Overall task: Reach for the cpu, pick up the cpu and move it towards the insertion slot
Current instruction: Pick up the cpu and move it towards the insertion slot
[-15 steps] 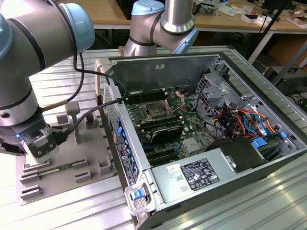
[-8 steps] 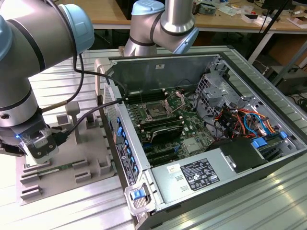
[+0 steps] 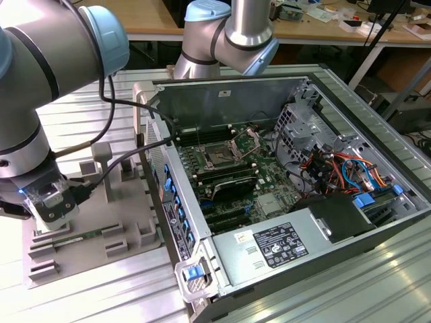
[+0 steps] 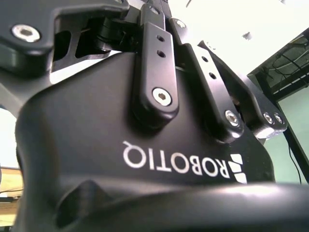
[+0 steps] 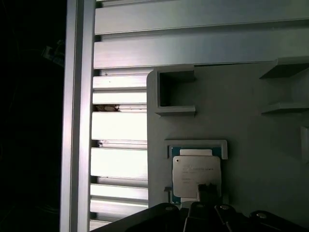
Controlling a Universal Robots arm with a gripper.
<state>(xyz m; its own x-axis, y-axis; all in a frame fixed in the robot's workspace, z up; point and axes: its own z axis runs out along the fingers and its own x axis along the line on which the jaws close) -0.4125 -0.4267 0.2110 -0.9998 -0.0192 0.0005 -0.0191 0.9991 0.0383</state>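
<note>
The reach seemed nearly done: the tool hung over the cpu, seated in the grey tray at the exterior view's left. The tool was shut. Grasping would need square alignment.

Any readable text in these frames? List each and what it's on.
gripper housing, second wrist view: white maker's logo lettering, upside down; a brand mark, so not quoted.
cpu lid, first wrist view: faint printed lines, too small to read.
power supply, exterior view: black label and white sticker, print too small to read.
</note>
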